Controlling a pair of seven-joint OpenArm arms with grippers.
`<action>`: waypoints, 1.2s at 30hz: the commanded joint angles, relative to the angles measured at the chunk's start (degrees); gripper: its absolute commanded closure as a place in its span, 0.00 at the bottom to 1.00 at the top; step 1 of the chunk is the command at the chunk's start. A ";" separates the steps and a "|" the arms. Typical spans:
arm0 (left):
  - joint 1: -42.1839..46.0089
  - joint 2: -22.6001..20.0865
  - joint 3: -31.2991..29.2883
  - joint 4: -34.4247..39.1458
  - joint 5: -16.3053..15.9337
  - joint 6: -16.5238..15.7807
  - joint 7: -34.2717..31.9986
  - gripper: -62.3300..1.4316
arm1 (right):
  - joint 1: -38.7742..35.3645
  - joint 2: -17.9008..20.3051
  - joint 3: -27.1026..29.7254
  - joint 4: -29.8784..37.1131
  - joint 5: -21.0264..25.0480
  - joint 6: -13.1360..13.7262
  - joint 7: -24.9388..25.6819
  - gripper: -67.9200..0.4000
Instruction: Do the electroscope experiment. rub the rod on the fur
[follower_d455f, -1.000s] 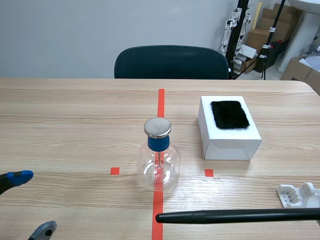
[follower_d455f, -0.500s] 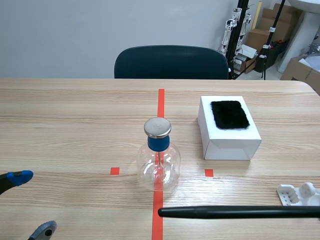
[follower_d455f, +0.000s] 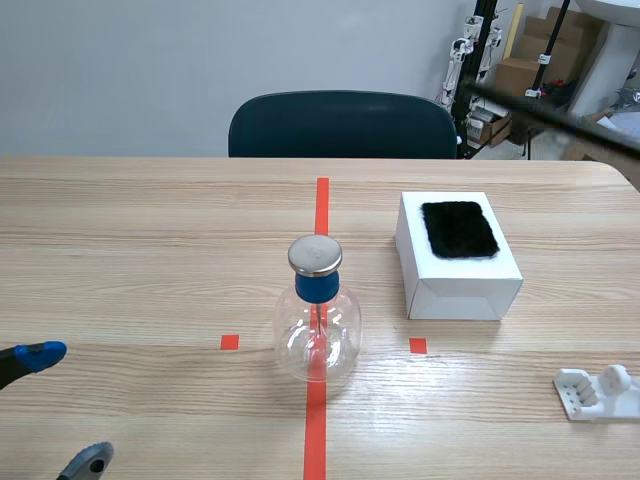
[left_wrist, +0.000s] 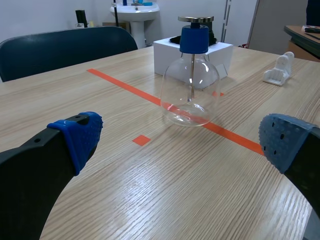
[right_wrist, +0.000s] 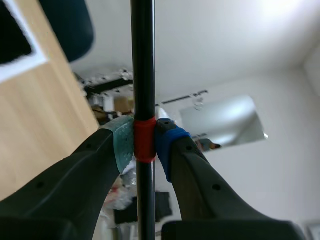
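Right gripper (right_wrist: 145, 142) clamped on the rod (right_wrist: 142, 60) at its red band; rod extends ahead, aloft, apart from the fur (follower_d455f: 458, 228). Left gripper (left_wrist: 181, 139) wide, well apart from fur.

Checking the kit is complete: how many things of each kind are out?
Clear glass flask electroscope with blue stopper: 1
White box: 1
Black fur patch on it: 1
Black rod with red band: 1
White plastic stand: 1
Total: 5

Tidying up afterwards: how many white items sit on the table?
2: the white box under the fur, right of the flask, and a small white stand nearer the robot. None seems hidden.
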 joint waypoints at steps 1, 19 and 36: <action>0.11 -0.50 -0.37 0.31 -0.61 -0.09 -1.01 0.00 | 2.29 0.63 2.19 0.98 -0.55 -3.56 -1.18 0.99; 0.11 -0.50 -0.37 0.31 -0.61 -0.09 -1.01 0.00 | 23.10 12.87 9.14 -5.25 -9.44 37.13 -3.85 0.99; 0.11 -0.50 -0.37 0.31 -0.61 -0.09 -1.03 0.00 | 23.08 32.22 -4.98 -5.22 -17.22 30.91 -23.78 0.99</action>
